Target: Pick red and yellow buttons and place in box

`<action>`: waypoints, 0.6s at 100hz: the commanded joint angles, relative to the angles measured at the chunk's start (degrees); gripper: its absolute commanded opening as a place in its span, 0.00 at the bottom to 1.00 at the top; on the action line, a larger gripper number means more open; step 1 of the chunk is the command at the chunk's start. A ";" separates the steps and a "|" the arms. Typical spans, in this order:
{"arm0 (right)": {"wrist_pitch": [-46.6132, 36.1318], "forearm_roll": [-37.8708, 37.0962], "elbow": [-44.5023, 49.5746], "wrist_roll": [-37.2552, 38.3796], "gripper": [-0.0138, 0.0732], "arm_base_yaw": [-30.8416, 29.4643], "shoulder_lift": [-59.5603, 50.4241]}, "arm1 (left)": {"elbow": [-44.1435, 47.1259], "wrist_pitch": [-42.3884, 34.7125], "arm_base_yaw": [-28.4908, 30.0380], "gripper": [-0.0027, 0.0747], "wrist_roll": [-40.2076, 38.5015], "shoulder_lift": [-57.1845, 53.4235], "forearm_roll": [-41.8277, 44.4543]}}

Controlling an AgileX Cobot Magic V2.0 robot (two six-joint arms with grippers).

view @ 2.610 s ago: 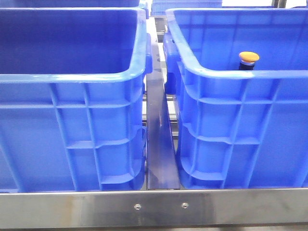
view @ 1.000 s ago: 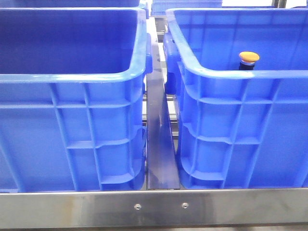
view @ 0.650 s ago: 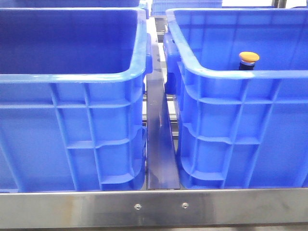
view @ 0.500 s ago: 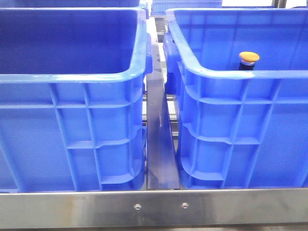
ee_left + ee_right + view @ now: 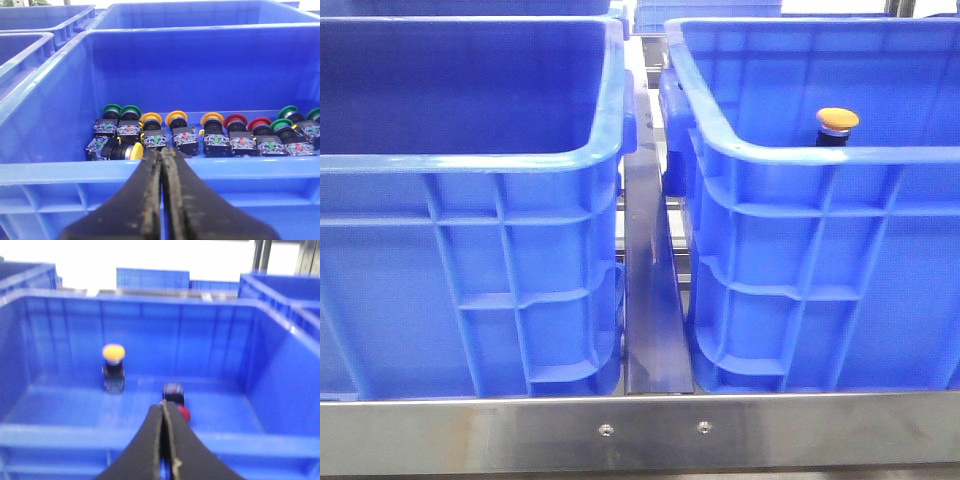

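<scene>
both pincers, left (image 5: 161,155) and right (image 5: 163,410), are sitting clenched on nothing; the yellow button (image 5: 113,354) is standing and the red button (image 5: 183,412) is lying inside the right-hand box (image 5: 820,155).

Front view: two crates side by side behind a metal rail (image 5: 640,430), a metal strip (image 5: 655,300) in the gap between them.
Left crate (image 5: 470,160): interior contents not visible.
Right box (image 5: 820,155): holds a yellow button (image 5: 837,120) upright near its back wall; a red button (image 5: 175,400) lies on its side on the floor, nearer the front wall, apart from it.
Supply crate (image 5: 50,170): rows of push buttons (image 5: 200,135) along its far wall.
</scene>
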 commanded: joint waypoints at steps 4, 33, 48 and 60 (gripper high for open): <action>-4.81 -0.59 0.45 0.14 0.04 -0.25 -1.32 | 1.09 -4.54 0.03 0.01 -0.55 -1.73 -0.15; -4.15 -0.59 0.39 0.19 0.04 -0.25 -1.32 | 1.09 -4.54 0.03 0.01 -0.55 -1.73 -0.15; -4.00 -0.59 0.39 0.19 0.04 -0.25 -1.32 | 1.09 -4.54 0.03 0.01 -0.55 -1.73 -0.15; -4.00 -0.59 0.39 0.19 0.04 -0.25 -1.32 | 1.09 -4.54 0.03 0.01 -0.55 -1.73 -0.15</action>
